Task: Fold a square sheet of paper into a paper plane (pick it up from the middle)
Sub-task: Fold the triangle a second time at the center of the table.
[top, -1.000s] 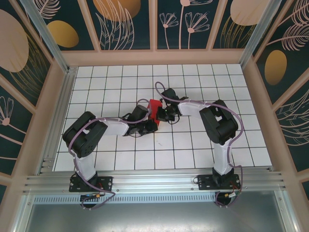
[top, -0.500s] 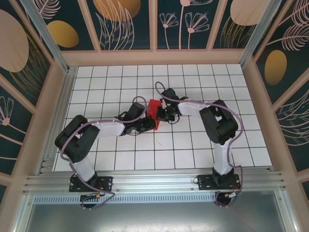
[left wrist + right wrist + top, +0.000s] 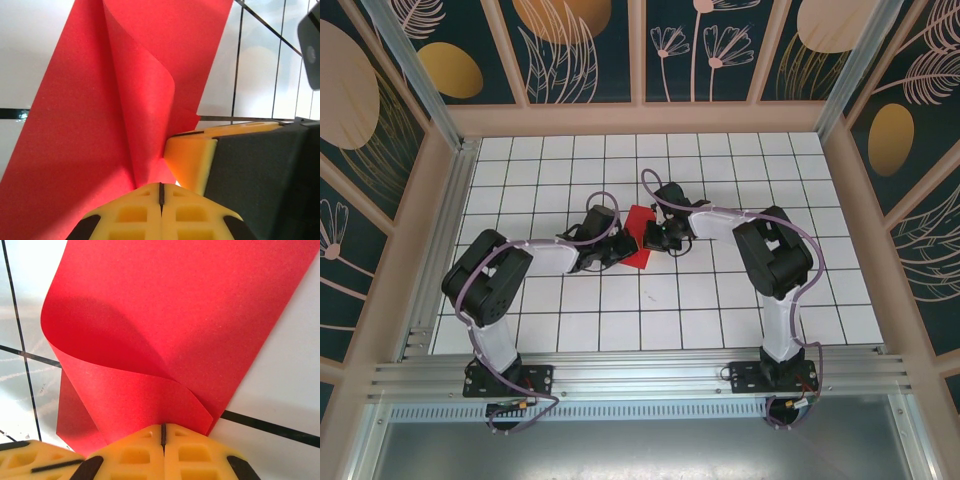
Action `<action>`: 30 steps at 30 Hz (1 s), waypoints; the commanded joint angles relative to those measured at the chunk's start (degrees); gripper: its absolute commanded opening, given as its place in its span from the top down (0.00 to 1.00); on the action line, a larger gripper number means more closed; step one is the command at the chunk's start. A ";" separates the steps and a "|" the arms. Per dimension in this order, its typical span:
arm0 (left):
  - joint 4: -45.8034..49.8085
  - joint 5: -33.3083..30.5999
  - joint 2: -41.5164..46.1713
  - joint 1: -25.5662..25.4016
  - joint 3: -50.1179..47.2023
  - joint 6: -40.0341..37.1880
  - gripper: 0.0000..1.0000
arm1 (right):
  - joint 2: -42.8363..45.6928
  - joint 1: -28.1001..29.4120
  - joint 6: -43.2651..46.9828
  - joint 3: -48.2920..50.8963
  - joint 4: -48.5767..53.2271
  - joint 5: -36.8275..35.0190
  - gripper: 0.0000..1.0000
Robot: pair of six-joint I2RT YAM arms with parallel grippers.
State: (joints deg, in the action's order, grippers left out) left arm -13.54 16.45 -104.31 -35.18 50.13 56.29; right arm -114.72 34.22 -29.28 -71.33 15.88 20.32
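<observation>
**Op:** Where are we on the plane?

**Eng:** Early. Your thin bright red square sheet of paper [image 3: 638, 237] sits around mid-table, on the white tiled table with black grid lines [image 3: 720, 300], between the two wrists. There's no dart shape, no pointed nose, and no sharp crease that I can see. I'd call it the first fold, unfinished.

**Op:** Grips?

**Eng:** Your left gripper [image 3: 161, 189] has its jaws pressed flat together, holding nothing, the tips just by the sheet. Your right gripper [image 3: 163, 429] is shut too, but clamped on a curled-over edge. The two grippers are just beside each other. In the left wrist view a finger of the other gripper sits right against the paper next to its own.

**Op:** Paper condition?

**Eng:** It's matte, faintly grainy and thin, red on both faces. One flap rolls over the flatter part in a soft round bend. That's a loop, not pressed down. Edges look straight and clean, with no tears visible.

**Op:** Hardware, surface?

**Eng:** The moulded yellow pads [image 3: 130, 215] have open pockets, with black bodies behind. The tiles are glossy and throw back light.

**Op:** What's left?

**Eng:** Nearly everything, by my read. You need to flatten that bend into a real crease, then do the nose folds and the wings. Thin paper held like this may buckle off-line.
</observation>
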 commanded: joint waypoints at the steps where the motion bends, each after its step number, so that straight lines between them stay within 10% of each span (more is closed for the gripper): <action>1: -2.06 0.06 -2.12 0.05 2.54 0.91 0.94 | -4.22 0.18 0.45 0.70 1.11 -0.54 1.00; 30: 3.98 -3.79 -5.11 1.27 8.53 1.78 0.88 | -4.74 0.04 4.14 1.83 3.02 -1.99 1.00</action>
State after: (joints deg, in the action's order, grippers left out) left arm -9.17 11.73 -109.62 -34.39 57.08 57.34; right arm -115.09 33.93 -26.89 -71.42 15.46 21.28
